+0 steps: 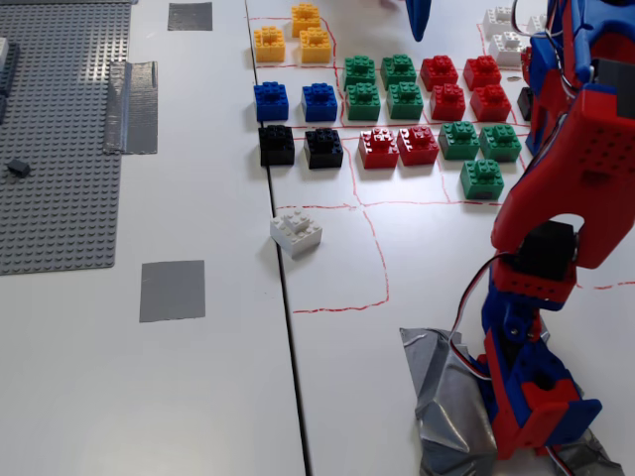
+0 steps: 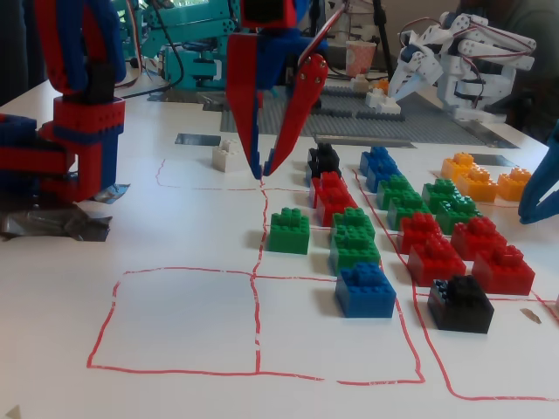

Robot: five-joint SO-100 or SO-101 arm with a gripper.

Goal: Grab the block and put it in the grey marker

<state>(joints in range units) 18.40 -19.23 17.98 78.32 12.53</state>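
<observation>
Two blue blocks (image 1: 271,100) sit side by side in the brick grid, left of the green ones; they also show at the back of the grid in a fixed view (image 2: 377,161). A third blue block (image 2: 365,288) sits at the near end of the green row. A square grey marker (image 1: 172,290) lies flat on the table, left of the white brick; it also shows far back in a fixed view (image 2: 196,139). A second grey marker (image 1: 190,16) lies at the top. My gripper (image 2: 262,172) hangs tips-down above the red line crossing, fingertips together, holding nothing, apart from every block.
The grid holds yellow, green, red and black bricks (image 1: 277,145). A white brick (image 1: 296,232) sits alone. The grey baseplate (image 1: 60,198) and a crinkled tape strip (image 1: 132,106) lie on the left. My arm's base (image 1: 531,397) stands on crumpled tape. A blue pointed tip (image 1: 418,20) shows at the top edge.
</observation>
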